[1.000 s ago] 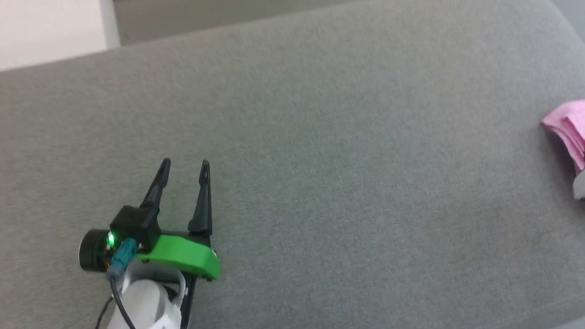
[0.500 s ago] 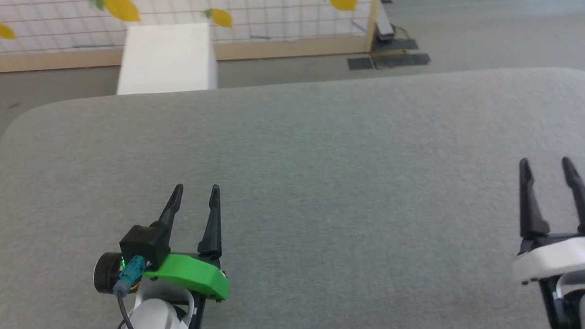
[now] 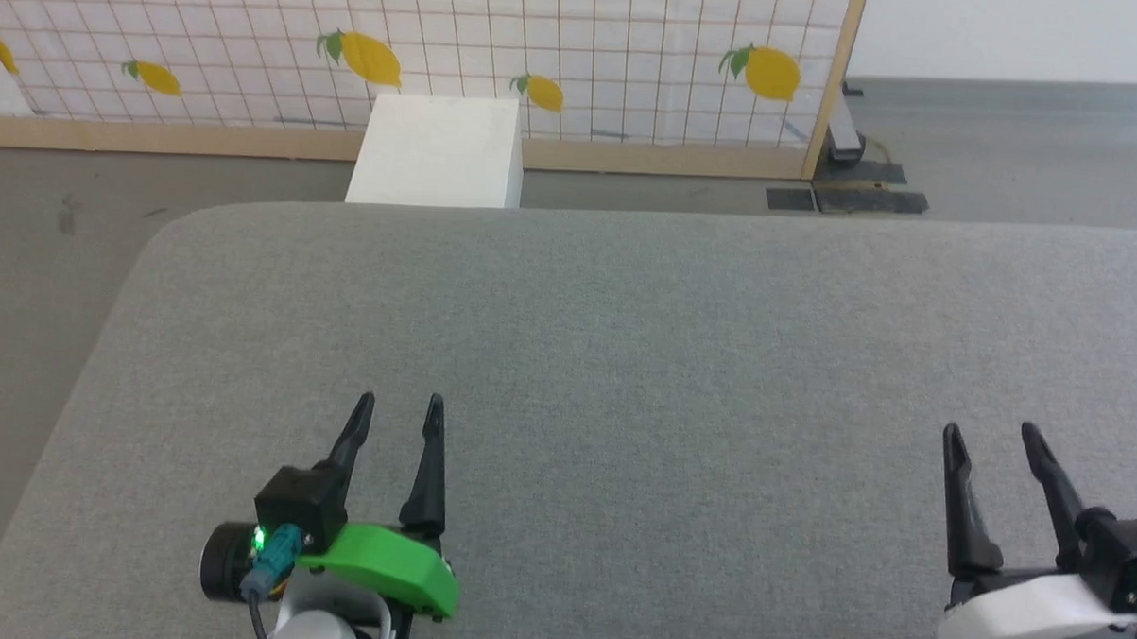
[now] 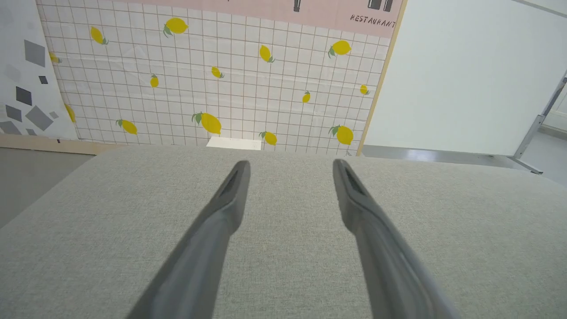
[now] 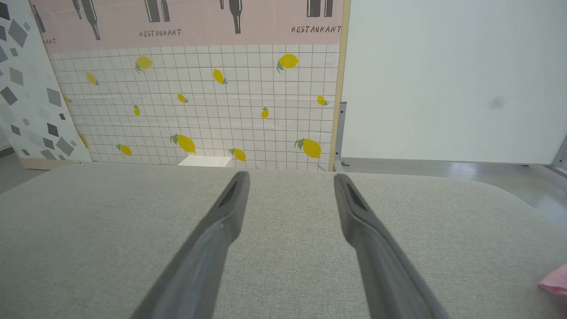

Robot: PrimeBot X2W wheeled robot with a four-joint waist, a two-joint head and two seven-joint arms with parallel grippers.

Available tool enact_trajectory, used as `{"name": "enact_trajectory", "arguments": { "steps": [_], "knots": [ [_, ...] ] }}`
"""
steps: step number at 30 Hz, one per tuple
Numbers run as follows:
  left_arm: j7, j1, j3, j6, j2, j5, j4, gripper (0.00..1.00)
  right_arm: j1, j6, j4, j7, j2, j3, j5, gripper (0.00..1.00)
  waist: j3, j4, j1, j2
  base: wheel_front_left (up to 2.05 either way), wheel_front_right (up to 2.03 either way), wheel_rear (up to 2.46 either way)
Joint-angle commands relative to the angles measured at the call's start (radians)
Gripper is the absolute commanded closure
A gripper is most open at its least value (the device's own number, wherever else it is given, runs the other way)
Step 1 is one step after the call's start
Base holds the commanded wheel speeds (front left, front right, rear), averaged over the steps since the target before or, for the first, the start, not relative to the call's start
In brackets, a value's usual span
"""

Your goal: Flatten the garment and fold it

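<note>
Where the head camera looks down, the grey fabric counter (image 3: 624, 340) spans the view. Left pincer (image 3: 401, 403) sits at lower left, green housing, both dark fingers spread, nothing between them, tips pointing away over bare fabric. Right pincer (image 3: 989, 431) sits at lower right, white housing, likewise released and empty. The two are well apart. Beyond the counter's far edge a white box (image 3: 437, 149) stands on the floor, with a lemon-print grid panel (image 3: 540, 44) behind it.

Left wrist view: left pincer (image 4: 290, 164) has its fingers parted, bare grey weave in the gap. Lemon panel and a plain white wall (image 4: 460, 75) lie past the far edge.

Right wrist view: right pincer (image 5: 290, 176) is spread wide, holding nothing. Garment (image 5: 556, 281) shows as a pink sliver at the view's lower right edge, lying on the counter, right of the fingers and apart from them, cut off by the frame.
</note>
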Motion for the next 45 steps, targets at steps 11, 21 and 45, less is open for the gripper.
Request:
{"name": "enact_trajectory", "arguments": {
  "steps": [11, 21, 45],
  "knots": [
    [-0.005, 0.085, 0.005, 0.006, -0.002, -0.003, -0.002, 0.00, 0.072, -0.002, -0.004, -0.007, 0.015, 0.001, 0.009, 0.00, -0.039, 0.017, 0.0001, 0.0000, 0.00, 0.00, 0.00],
    [-0.005, 0.093, 0.010, 0.003, -0.002, -0.009, 0.004, 0.00, 0.081, -0.002, 0.015, -0.015, 0.016, 0.008, 0.026, 0.00, -0.043, 0.012, 0.0001, 0.0000, 0.00, 0.00, 0.00],
    [0.021, 0.083, 0.018, 0.001, 0.000, 0.014, -0.009, 1.00, 0.061, 0.000, 0.023, 0.003, 0.014, 0.019, 0.023, 1.00, -0.039, 0.003, 0.0001, 0.0000, 0.00, 0.00, 0.00]
  ]
}}
